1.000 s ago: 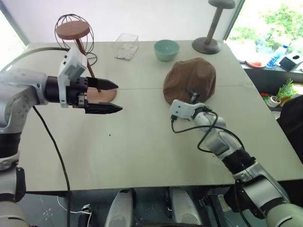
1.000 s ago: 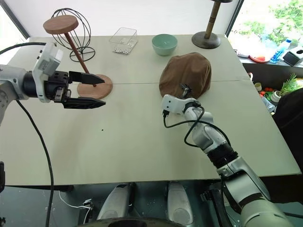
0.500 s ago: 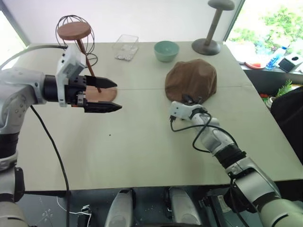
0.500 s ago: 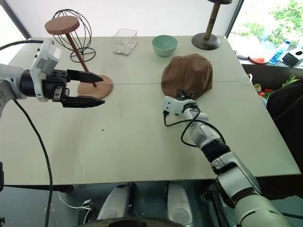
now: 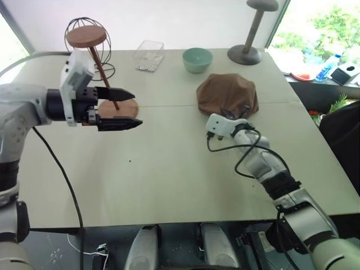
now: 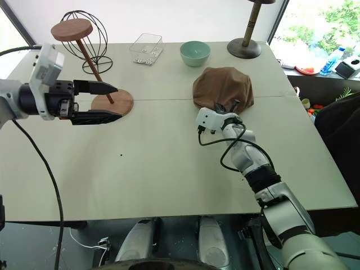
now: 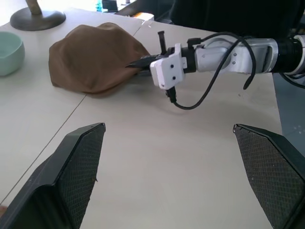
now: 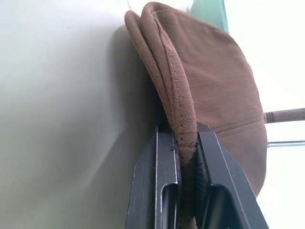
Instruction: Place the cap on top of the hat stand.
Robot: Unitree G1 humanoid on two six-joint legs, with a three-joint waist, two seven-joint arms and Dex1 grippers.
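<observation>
The brown cap [image 5: 227, 93] lies on the table right of centre. My right gripper [image 5: 235, 111] is shut on the cap's near rim; in the right wrist view the folded brim [image 8: 183, 129] is pinched between the two black fingers. The reddish-brown hat stand [image 5: 85, 37] stands at the far left, its rod leaning and its base disc [image 5: 118, 107] on the table. My left gripper [image 5: 130, 108] hangs open just in front of that base, nothing between its fingers, well left of the cap.
A black wire sphere stand [image 5: 104, 68] sits behind the hat stand. A clear plastic box [image 5: 149, 54], a teal bowl [image 5: 197, 59] and a grey mushroom-shaped stand [image 5: 250, 36] line the table's far side. The table's right edge [image 5: 315, 129] borders clutter beyond.
My right gripper closed on the cap's near rim, so the cap looks flatter and bunched. The left gripper stayed open by the stand's base.
</observation>
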